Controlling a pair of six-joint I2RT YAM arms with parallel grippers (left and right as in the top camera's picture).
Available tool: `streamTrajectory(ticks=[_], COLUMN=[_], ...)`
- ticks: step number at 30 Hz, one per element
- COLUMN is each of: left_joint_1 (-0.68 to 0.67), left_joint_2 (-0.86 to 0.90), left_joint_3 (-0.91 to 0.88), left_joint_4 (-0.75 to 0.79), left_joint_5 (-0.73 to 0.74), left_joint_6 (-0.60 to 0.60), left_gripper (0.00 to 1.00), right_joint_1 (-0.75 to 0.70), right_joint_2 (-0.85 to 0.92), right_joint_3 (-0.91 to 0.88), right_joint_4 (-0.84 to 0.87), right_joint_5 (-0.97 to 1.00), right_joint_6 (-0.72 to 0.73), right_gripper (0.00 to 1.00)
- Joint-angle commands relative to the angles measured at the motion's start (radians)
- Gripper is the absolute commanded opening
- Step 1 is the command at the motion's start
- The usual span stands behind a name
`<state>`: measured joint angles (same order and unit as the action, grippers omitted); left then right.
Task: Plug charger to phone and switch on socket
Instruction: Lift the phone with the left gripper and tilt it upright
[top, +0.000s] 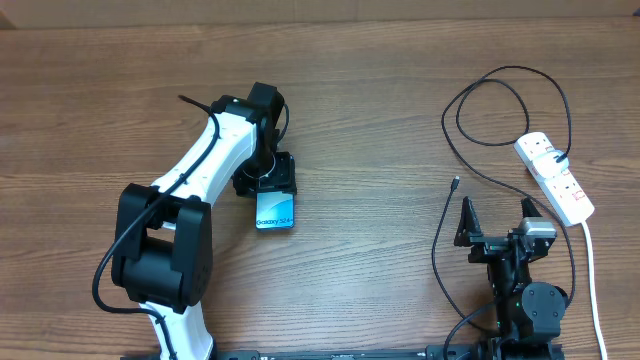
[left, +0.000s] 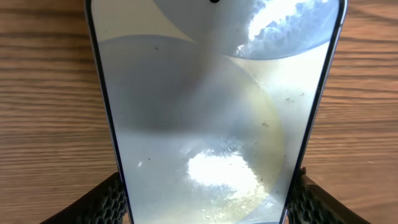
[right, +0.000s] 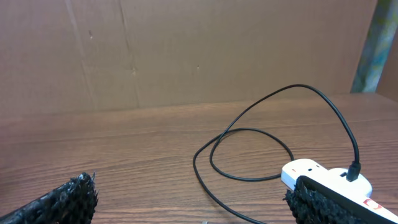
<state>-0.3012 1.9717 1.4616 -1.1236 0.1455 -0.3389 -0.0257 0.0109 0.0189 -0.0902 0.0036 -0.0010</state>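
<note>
- Left pincer (top: 272, 186) grips the phone (top: 275, 212) by its long edges.
- Right pincer (top: 496, 214) spread wide, empty.
- Charger (right: 298, 86) plugged into power strip (top: 557, 180), near the tabletop's (top: 380, 110) right edge.

Phone (top: 275, 212) held just above the table; black charger (right: 298, 86) looped beside white socket (top: 555, 177).

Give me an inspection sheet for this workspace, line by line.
Surface: wooden table, bare grain.
Job's things: phone held just above the table, screen up; socket at the right; charger plugged into it.
Clutter: nothing seen.
End effectors: left end effector closed on the phone's long edges; right end effector open, empty.
Cables: connector tip loose on the table, apart from the phone; white cord runs toward the near edge.
Surroundings: cardboard wall behind the table.
</note>
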Motion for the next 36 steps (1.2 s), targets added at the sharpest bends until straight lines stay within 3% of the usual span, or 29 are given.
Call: streamTrajectory(ticks=[1, 19, 27, 36], left_joint_1=[0.002, 0.013, 0.024, 0.034], left_joint_2=[-0.003, -0.003, -0.003, -0.003], left_joint_3=[0.074, 0.148, 0.148, 0.148], left_joint_4=[-0.039, -0.093, -0.102, -0.129], left_joint_5=[0.163, 0.713, 0.758, 0.798], left_joint_6=[-0.011, -0.096, -0.209, -0.216], left_gripper=[0.50, 0.48, 0.49, 0.47], right_joint_1=[-0.002, -0.002, -0.002, -0.002], right_joint_2=[-0.008, -0.008, -0.008, -0.008], right_joint_3=[-0.011, -0.011, -0.011, -0.011], right_joint_4=[0.006, 0.006, 0.006, 0.006], right_joint_5=[-0.005, -0.005, -0.005, -0.005], right_joint_6=[-0.007, -0.007, -0.008, -0.007], right_gripper=[1.00, 1.00, 1.00, 1.00])
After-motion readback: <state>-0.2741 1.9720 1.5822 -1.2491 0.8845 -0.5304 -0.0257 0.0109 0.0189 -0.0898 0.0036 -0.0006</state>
